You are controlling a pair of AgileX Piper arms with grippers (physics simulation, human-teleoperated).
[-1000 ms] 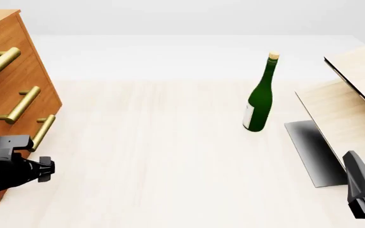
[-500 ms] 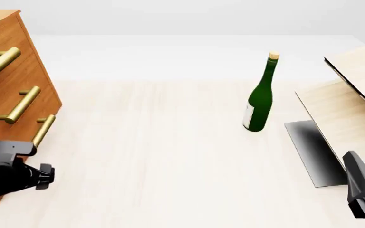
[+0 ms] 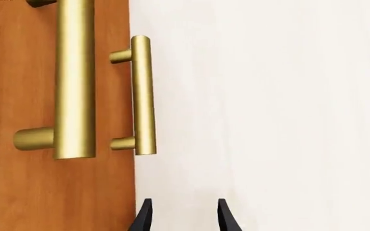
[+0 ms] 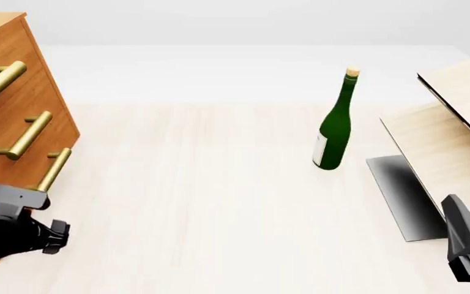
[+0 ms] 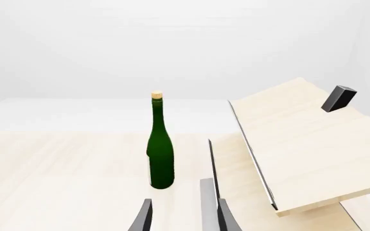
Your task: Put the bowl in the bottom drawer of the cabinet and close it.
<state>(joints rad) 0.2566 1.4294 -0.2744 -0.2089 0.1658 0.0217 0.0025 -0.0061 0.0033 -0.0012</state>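
The bowl shows in none of these views. At the far left of the front view stands the orange-brown cabinet point(image 4: 10, 104) with all three drawers shut. The bottom drawer's brass handle point(image 4: 54, 169) is the lowest one. My left gripper point(image 4: 54, 231) hovers low beside the cabinet's near corner, just below that handle, open and empty. In the left wrist view the left gripper point(image 3: 183, 216) points along the cabinet front point(image 3: 18, 192), with the bottom handle point(image 3: 143, 96) ahead. My right gripper point(image 4: 455, 211) rests at the near right, and the right wrist view shows this gripper point(image 5: 183, 216) open and empty.
A tall green bottle point(image 4: 333, 131) stands upright right of centre, and this bottle point(image 5: 161, 154) lies ahead of the right gripper. Pale wooden boards point(image 4: 455, 141) lean at the right edge over a dark grey patch point(image 4: 402, 196). A small dark block point(image 5: 338, 98) sits on the boards point(image 5: 300, 144).
The left gripper has slid toward the table's near edge, dropping lower beside the cabinet. The right arm has not moved.
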